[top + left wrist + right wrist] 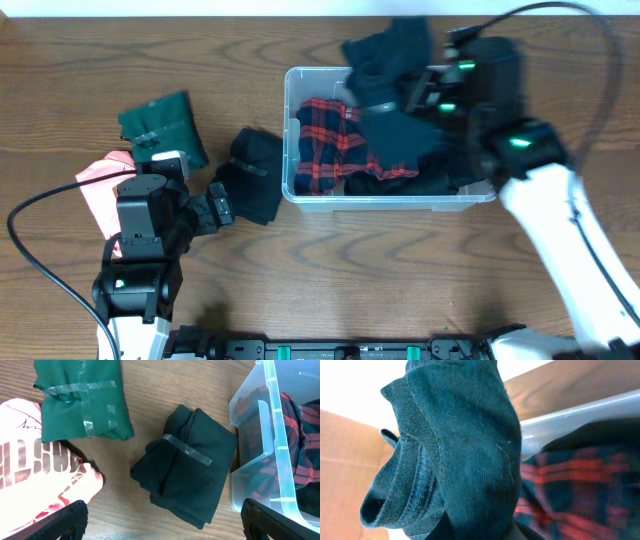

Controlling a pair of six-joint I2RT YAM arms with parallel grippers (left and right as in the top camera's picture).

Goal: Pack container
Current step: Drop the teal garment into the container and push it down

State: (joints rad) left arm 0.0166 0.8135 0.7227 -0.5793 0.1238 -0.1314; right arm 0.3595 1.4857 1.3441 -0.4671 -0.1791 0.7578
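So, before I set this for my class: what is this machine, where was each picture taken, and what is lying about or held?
Two robot arms at a wooden table are packing clothes. One picture looks down from overhead; the other two come from cameras on the wrists. The clear plastic container holds a red-and-black plaid garment. On the table lie a black folded garment, a taped green bundle and a pink-and-white garment. The left gripper is open and empty. The right gripper holds a dark blue knit garment over the container's rim.

Robotics lab bench (wood-grain table (330,270)) with cabled white arm (560,230).
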